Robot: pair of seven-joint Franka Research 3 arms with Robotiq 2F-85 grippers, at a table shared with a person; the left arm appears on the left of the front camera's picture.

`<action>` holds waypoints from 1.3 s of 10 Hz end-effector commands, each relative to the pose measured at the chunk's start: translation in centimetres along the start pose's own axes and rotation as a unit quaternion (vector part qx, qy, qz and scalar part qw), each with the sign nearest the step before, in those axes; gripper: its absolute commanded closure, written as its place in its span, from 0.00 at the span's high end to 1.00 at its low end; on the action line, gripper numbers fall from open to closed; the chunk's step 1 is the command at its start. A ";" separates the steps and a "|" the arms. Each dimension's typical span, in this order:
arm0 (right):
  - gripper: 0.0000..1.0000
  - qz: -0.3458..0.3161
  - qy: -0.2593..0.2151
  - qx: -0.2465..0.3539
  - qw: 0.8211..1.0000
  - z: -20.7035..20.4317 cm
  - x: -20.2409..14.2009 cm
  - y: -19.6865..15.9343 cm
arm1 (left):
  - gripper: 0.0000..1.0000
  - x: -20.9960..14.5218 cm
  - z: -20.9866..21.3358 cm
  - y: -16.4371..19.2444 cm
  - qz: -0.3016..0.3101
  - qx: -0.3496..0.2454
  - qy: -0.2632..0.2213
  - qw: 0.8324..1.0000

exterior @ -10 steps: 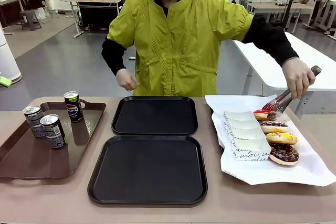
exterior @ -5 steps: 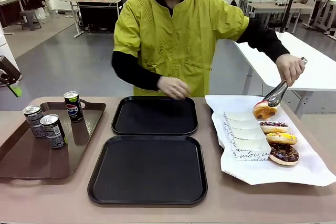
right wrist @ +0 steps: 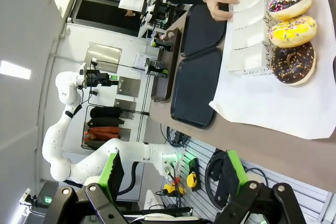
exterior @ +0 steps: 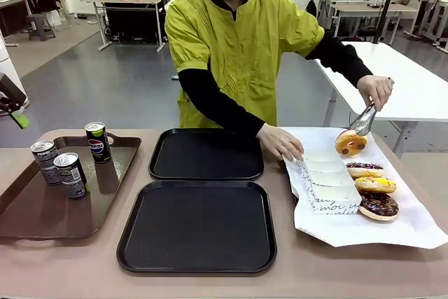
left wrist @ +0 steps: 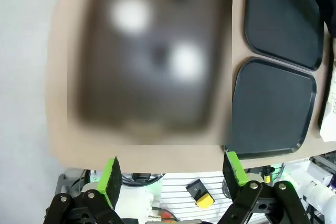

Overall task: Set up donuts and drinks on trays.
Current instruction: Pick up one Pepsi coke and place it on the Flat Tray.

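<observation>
Table, far right, check this: person's hand (exterior: pixel 376 91) clenched on tongs (exterior: pixel 364 120), tongs pinching donut (exterior: pixel 350 143) above white paper sheet (exterior: pixel 413 225). Other hand (exterior: pixel 281 143), fingers loosely spread, touching paper holders (exterior: pixel 329 180). Three more donuts (exterior: pixel 374 185) on sheet.

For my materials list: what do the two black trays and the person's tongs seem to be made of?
The near tray and the far tray look like moulded plastic, matte: dull sheen, rounded raised rims. The tongs look like bare metal: silvery, shiny.
</observation>
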State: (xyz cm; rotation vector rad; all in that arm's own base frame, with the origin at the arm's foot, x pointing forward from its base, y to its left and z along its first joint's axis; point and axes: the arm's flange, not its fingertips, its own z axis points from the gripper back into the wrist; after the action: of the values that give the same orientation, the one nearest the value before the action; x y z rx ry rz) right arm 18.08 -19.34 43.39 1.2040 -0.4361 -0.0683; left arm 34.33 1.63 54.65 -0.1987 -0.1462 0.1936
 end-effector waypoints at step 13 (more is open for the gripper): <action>1.00 0.009 -0.008 0.009 1.000 0.1 0.3 0.0 | 1.00 7.6 -14.8 -4.6 -0.082 0.085 0.060 0.991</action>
State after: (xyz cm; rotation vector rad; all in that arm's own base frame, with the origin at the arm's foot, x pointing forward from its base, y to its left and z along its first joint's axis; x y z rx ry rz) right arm 18.10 -19.33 43.41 1.2025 -0.4359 -0.0672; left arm 44.64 -3.41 42.78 -0.0391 -0.0120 0.0255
